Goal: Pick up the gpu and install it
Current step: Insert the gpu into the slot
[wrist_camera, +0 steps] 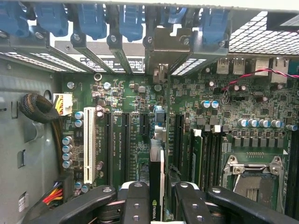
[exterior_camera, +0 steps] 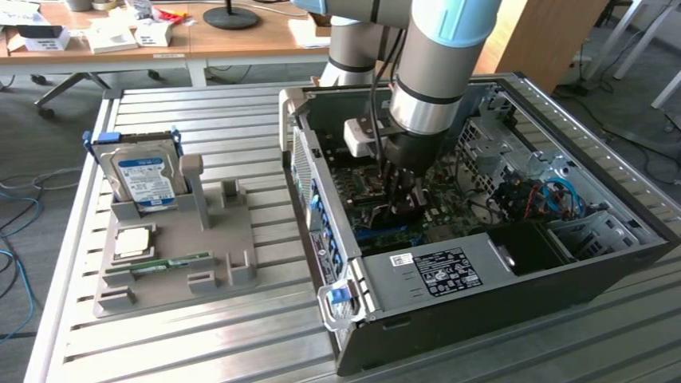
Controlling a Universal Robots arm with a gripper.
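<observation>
Pincer (wrist_camera: 156, 198) partly closed, the two black fingers (wrist_camera: 135, 200) clamped on either face of the gpu (wrist_camera: 156, 182). I see the card edge-on in the wrist view: a thin dark slab with a pale strip along one side, held upright between the pads.

Card's long axis runs away from the wrist camera, toward the row of blue slot latches (wrist_camera: 131, 21) and the metal bracket openings at the rear wall of the case. Its lower edge sits over the green motherboard (wrist_camera: 121, 98), in line with the black expansion slots (wrist_camera: 126, 140); I cannot tell whether the edge connector is touching a slot or just above it.

Beside the card: a white slot (wrist_camera: 88, 144) on one side, the memory slots (wrist_camera: 212, 151) and the bare processor socket (wrist_camera: 254, 175) on the other.

From the exterior view, the arm (exterior_camera: 436, 72) reaches straight down into the open computer case (exterior_camera: 479, 263), pincer (exterior_camera: 404, 195) low over the board.

Outside the case, on the exterior view's left, a grey fixture tray (exterior_camera: 218, 239) rests on the slatted metal table (exterior_camera: 191, 343). It holds a hard drive (exterior_camera: 143, 177) standing upright and a memory stick (exterior_camera: 171, 263) standing on its long edge.
</observation>
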